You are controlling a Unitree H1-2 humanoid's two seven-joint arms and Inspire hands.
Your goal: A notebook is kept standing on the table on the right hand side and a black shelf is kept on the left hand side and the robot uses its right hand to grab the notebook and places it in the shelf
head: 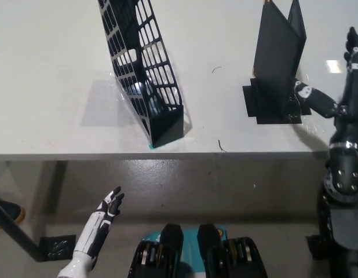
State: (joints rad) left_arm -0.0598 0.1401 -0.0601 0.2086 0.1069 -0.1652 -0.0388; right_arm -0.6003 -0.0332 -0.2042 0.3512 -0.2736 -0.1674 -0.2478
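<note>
A black notebook (277,55) stands upright, slightly spread, on a black tape patch (257,110) at the table's right. The black lattice shelf (143,69) stands tilted on the table's left half. My black right hand (338,98) is raised above the table just right of the notebook, fingers spread, open and holding nothing; one finger reaches near the notebook's base. Below the table edge at the lower left, my white left hand (103,217) rests open.
The white table (51,75) ends at a front edge around the picture's middle height. Grey floor lies below it. A table leg and dark foot plate (54,248) show at the lower left.
</note>
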